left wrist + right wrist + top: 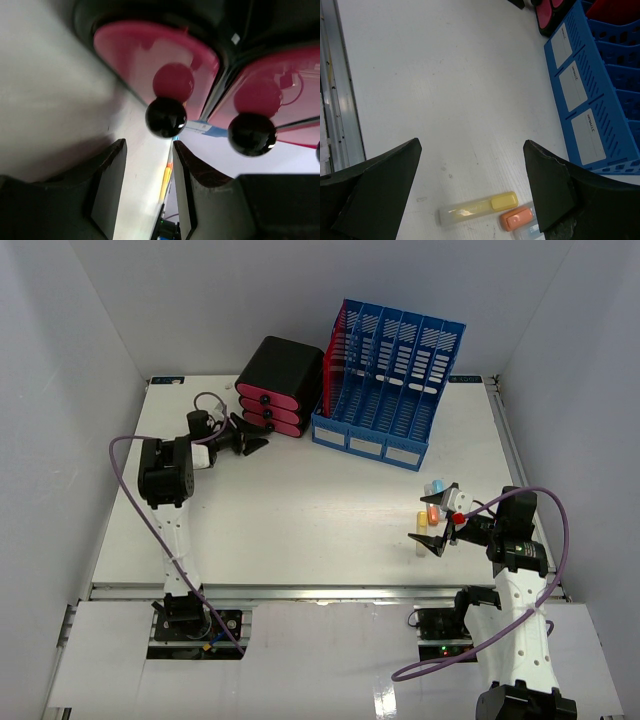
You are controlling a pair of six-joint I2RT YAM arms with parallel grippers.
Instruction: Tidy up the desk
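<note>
Jaws of your right gripper (pixel 470 145) are standing wide apart, gripping nothing, over a yellow highlighter (pixel 480 206) and an orange highlighter (pixel 516 218) lying on the white desk (pixel 300 510). Farther back, your left gripper (pixel 149 145) is hovering with jaws parted, empty, just short of a black drawer knob (pixel 166 117); the blue file rack (pixel 390 380) is sitting at the far edge.

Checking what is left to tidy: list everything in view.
desk: one, white, under everything
drawer unit: one, black with pink fronts, far left-centre
file rack: one, blue, right of the drawer unit
file holder: one, red, rack's left end
yellow highlighter: one, yellow cap, near right
orange highlighter: one, orange cap, beside it
blue highlighter: one, blue cap, beside the orange
left end effector: one, black, open, close to the drawer knobs
right end effector: one, black, open, over the highlighters
</note>
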